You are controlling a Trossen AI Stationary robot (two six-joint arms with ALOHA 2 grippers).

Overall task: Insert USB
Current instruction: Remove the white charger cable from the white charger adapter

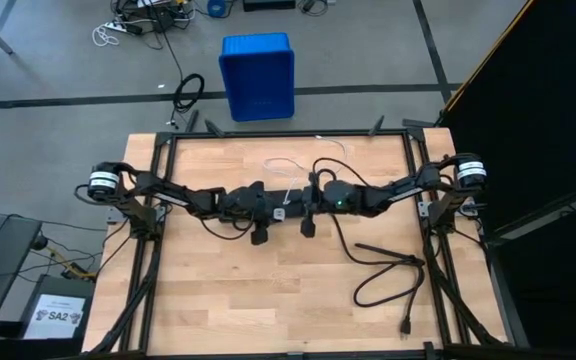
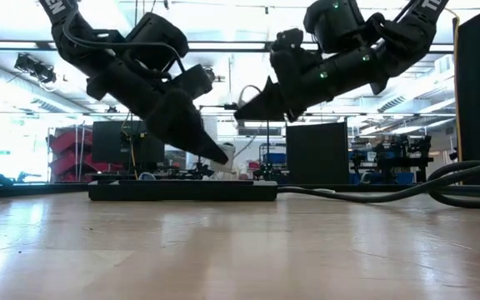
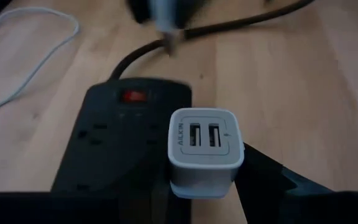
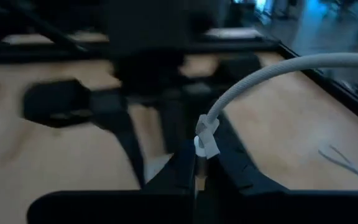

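We are gripping the white charger (image 3: 204,149) in our left gripper (image 3: 229,186) over the black strip (image 3: 114,155). Our right gripper (image 4: 194,165) is pinching the USB (image 4: 253,81) plug shut, facing the charger at mid-table (image 1: 218,300).

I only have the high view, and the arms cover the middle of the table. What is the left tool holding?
Observer: The left tool grips a white two-port charger over the black power strip.
Operator: Are its ports free?
Observer: Yes, the left wrist view shows both ports empty.
Operator: Does the right tool have the plug?
Observer: The right tool is shut on the plug end of the white USB cable.
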